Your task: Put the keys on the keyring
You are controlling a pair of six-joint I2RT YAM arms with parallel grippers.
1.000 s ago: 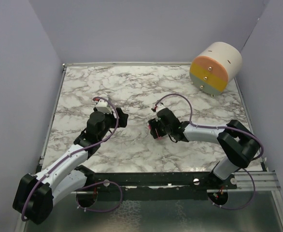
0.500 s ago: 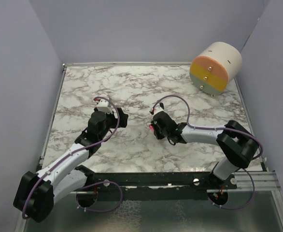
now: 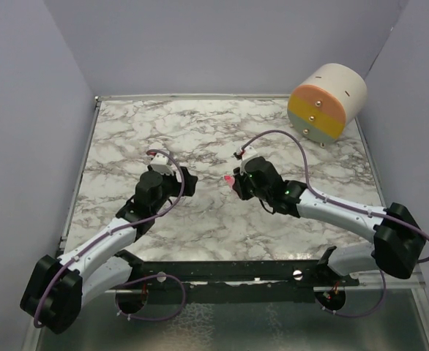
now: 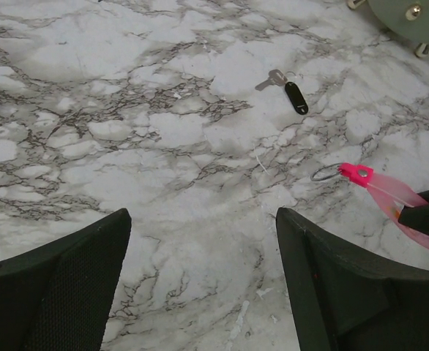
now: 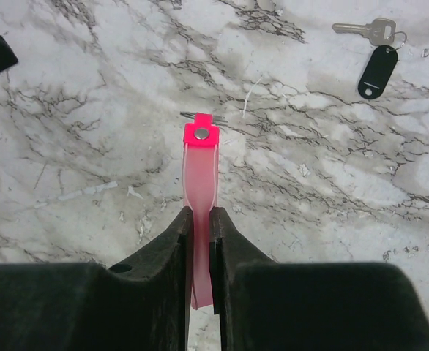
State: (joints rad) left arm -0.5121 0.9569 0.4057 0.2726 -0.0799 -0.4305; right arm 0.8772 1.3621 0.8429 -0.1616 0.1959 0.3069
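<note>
Since a second ago, the right arm has closed on the keyring and risen. The left arm has hardly shifted.

Left gripper (image 3: 188, 179): fingers spread wide and holding nothing, well above the marble and facing the keyring.

Keyring (image 5: 200, 172): the pink strip is pinched between the right fingers, with its free end pointing toward the left gripper. The ring (image 4: 324, 173) sits at that free end. You cannot tell whether it touches the table.

Right gripper (image 5: 200, 213): clamped on the strip near its tail.

Key (image 5: 362, 29): lies flat on the table with a black tag (image 5: 378, 70) joined to it, well apart from the ring. The top view does not show it.

Step in hand: securing the keyring, which appears done. Threading is not yet begun. The next move likely calls for you to send the left gripper to the key. Pinch it so its hole stays clear, then align hole and ring finely.

Count: two grippers, one keyring, one ring, one key, one tag, and one drum (image 3: 326, 102) at the back right.
</note>
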